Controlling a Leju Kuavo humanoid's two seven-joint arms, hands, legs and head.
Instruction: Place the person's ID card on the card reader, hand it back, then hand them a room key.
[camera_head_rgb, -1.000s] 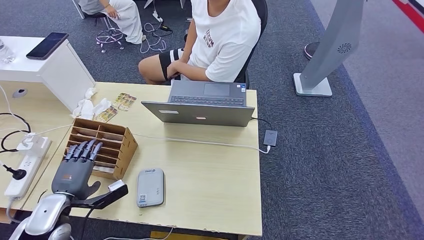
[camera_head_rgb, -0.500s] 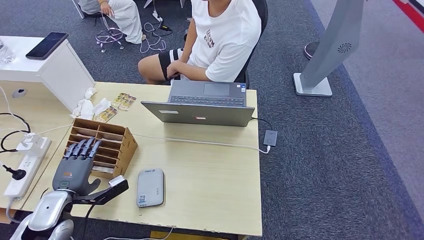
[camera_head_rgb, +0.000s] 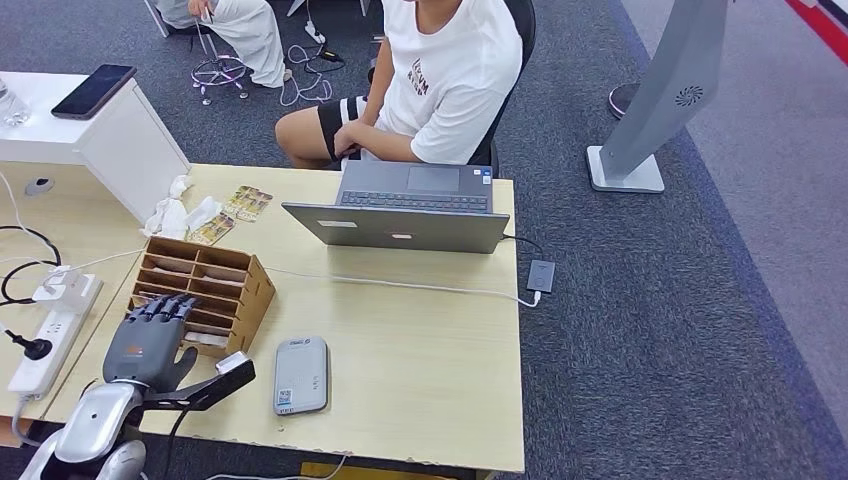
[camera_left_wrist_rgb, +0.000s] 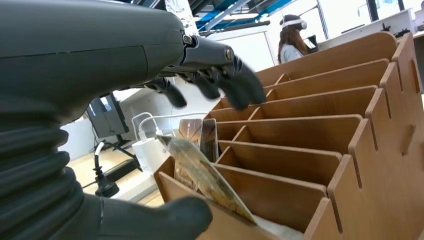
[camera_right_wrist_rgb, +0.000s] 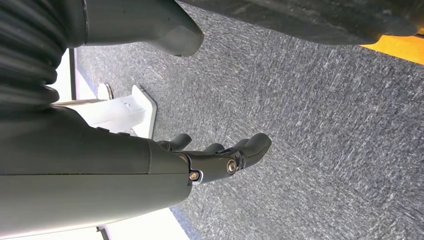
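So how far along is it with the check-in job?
Late or early, I cannot tell: the card reader lies bare, no ID card on it. In hand: the left hand reaches over the wooden card rack, empty, beside a card in a slot. Handing over a room key remains.

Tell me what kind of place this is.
Probably an office mocked up as a check-in desk: wooden slotted card holder, grey card reader, and a person seated behind a laptop.

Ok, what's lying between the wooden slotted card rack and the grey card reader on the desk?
In the head view, bare tan desk separates the wooden slotted card rack from the flat grey card reader, apart from the left robot hand's wrist camera mount.
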